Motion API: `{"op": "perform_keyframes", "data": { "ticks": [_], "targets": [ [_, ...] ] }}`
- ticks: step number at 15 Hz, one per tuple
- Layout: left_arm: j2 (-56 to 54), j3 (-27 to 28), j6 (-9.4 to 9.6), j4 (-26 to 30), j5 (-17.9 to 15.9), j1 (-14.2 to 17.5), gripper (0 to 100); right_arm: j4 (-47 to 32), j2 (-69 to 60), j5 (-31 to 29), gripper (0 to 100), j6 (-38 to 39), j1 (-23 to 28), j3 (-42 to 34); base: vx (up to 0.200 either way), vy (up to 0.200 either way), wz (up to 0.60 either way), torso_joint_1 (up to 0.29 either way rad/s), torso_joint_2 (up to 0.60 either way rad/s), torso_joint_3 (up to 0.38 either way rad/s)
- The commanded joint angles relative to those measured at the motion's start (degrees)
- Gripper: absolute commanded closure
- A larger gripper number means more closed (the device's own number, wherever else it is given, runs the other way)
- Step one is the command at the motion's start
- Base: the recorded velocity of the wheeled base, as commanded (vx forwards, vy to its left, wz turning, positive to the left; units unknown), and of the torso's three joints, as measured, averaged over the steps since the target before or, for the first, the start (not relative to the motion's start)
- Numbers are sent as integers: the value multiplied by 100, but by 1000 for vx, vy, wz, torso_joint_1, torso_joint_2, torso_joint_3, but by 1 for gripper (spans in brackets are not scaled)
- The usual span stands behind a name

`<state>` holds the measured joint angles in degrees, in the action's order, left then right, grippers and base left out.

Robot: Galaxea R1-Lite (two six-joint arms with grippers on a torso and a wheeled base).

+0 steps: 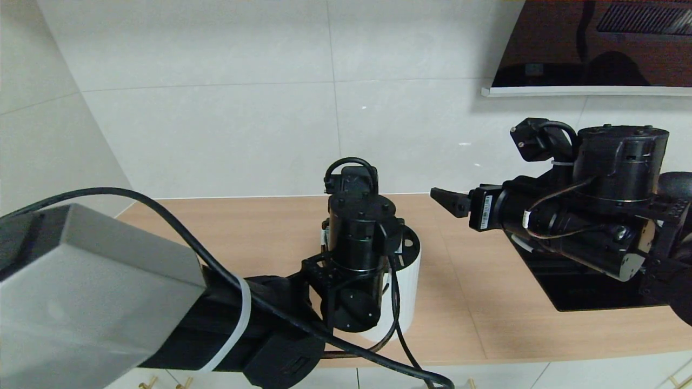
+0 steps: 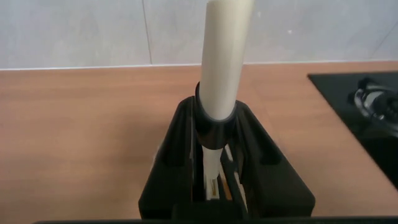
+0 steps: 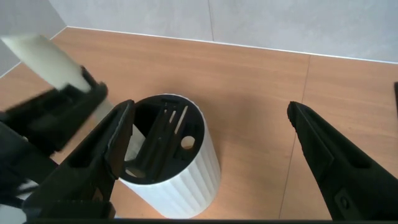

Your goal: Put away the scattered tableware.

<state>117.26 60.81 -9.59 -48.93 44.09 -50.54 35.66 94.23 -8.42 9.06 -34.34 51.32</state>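
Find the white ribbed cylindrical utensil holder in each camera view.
Head view: white ribbed cylindrical holder at centre, behind the left arm's wrist.
Left wrist view: cannot tell; left gripper and its cream handle block the spot.
Right wrist view: holder upright beside open right gripper.
Shared landmark: light wooden countertop.

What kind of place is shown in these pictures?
Most likely a home kitchen: a wooden counter against a tiled wall, a black cooktop set into it, and a dark range hood above.
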Motion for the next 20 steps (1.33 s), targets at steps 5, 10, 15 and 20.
{"op": "perform_keyframes", "data": {
  "ticks": [5, 10, 15, 20],
  "targets": [
    [368, -113, -51, -29, 3, 1, 100, 3, 34, -1, 0, 0, 6, 1, 0, 0, 0, 0, 0, 0],
    [368, -104, -51, -37, 82, 1, 100, 3, 60, -1, 0, 0, 6, 1, 0, 0, 0, 0, 0, 0],
    [376, -104, -51, -37, 126, 1, 0, 3, 60, -1, 0, 0, 6, 1, 0, 0, 0, 0, 0, 0],
    [359, -113, -51, -116, 143, 18, 0, 20, 60, -10, 0, -36, -2, 1, 0, 0, 0, 0, 0, 0]
  ]
}}
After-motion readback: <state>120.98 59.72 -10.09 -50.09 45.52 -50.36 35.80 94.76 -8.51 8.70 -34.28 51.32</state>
